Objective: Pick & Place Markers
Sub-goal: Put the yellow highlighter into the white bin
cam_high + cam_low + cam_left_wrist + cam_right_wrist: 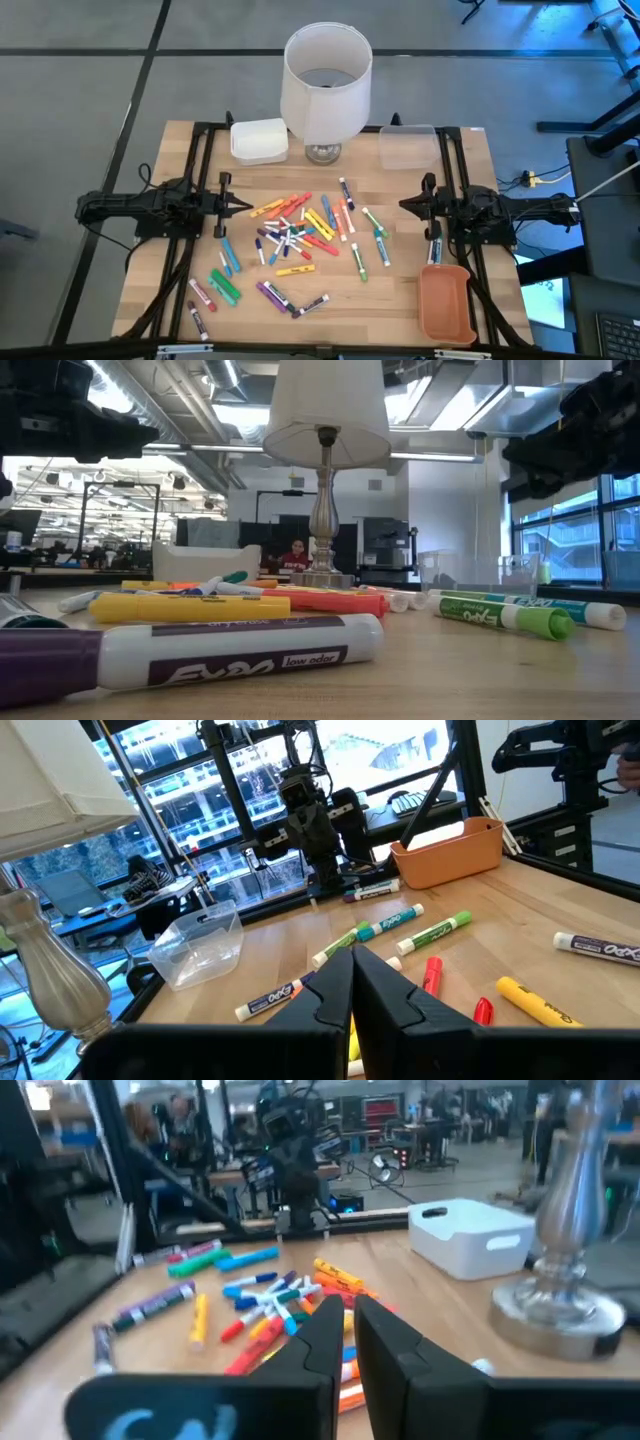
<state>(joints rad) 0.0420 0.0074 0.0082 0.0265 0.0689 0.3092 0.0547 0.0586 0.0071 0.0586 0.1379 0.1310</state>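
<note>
One camera looks straight down on the table; another sits at its surface, close behind the markers. Each wrist camera faces the other across the lamp.

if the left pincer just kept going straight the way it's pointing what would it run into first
Probably the pile of markers in the table's middle. The left pincer, shut and empty, points across the table toward the right pincer; its nearest marker looks like a yellow one. It may hang above them, so height is uncertain.

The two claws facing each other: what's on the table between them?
Seen from above, the pile of markers lies scattered between the left claw and the right claw, both shut and empty.
</note>
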